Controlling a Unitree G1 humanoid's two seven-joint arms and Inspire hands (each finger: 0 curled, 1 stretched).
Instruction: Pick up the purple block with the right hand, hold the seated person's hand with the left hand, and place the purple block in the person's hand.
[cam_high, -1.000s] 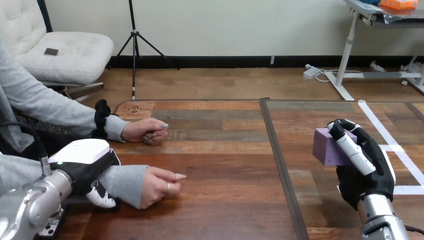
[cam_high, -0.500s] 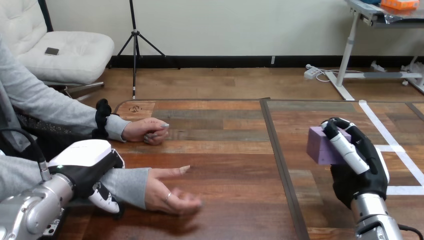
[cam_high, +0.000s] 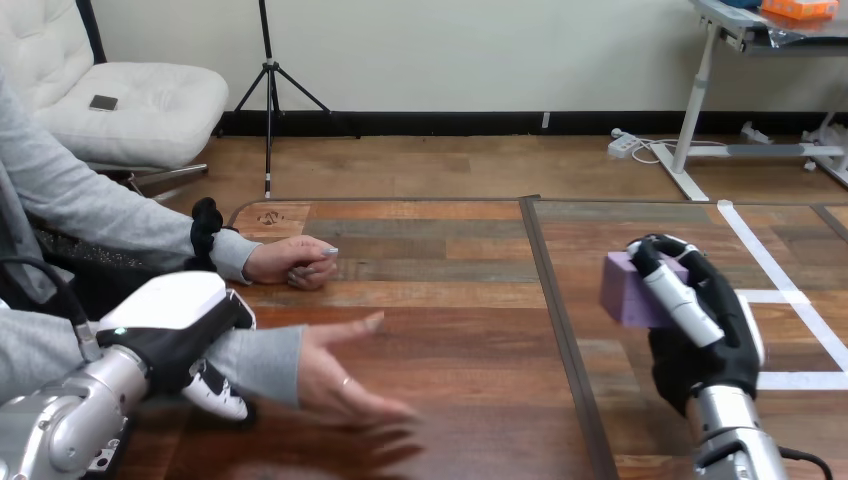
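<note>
My right hand is raised over the table's right half, its fingers curled round the purple block, which it holds clear of the wood. My left hand sits at the lower left, fingers and thumb curled round the person's grey-sleeved forearm just behind the wrist. The person's near hand is held thumb up and spread open just above the table. The person's far hand rests loosely closed on the table farther back.
A dark seam runs front to back down the table, between the block and the person's hand. White tape lines mark the table's right side.
The person's near hand has opened from a loose fist. My right hand has carried the purple block a little leftward. My left hand has kept its hold.
</note>
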